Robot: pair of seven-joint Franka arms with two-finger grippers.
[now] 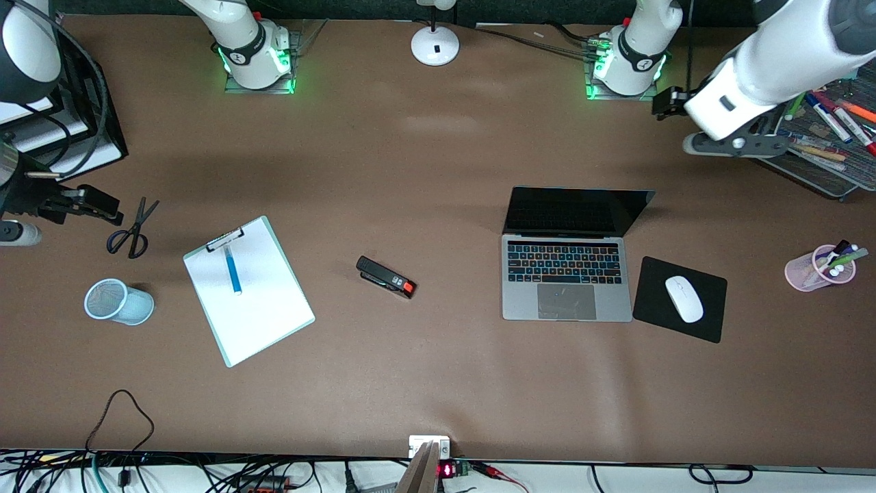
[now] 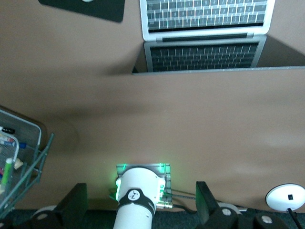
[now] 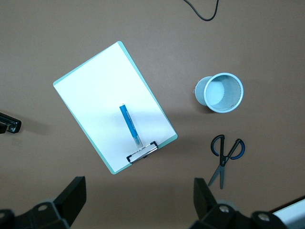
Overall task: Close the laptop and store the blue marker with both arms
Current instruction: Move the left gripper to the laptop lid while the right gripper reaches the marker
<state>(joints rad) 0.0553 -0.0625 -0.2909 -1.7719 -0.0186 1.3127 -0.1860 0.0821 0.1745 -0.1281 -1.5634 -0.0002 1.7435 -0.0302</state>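
The silver-grey laptop [image 1: 567,277] stands open toward the left arm's end of the table, its dark screen upright; it also shows in the left wrist view [image 2: 205,33]. The blue marker [image 1: 233,269] lies on a white clipboard [image 1: 250,301] toward the right arm's end, and shows in the right wrist view [image 3: 129,125]. My left gripper [image 1: 732,145] hangs open and empty, high beside the wire tray, its fingers [image 2: 74,202] wide apart. My right gripper [image 1: 17,234] hangs open and empty above the table's edge beside the scissors, its fingers [image 3: 71,195] wide apart.
Black-handled scissors [image 1: 130,233] and a pale blue mesh cup [image 1: 116,301] lie beside the clipboard. A black stapler [image 1: 385,277] is mid-table. A white mouse [image 1: 684,298] sits on a black pad [image 1: 712,322] beside the laptop. A pink marker cup [image 1: 818,268], wire tray [image 1: 821,171] and lamp base [image 1: 435,44] stand nearby.
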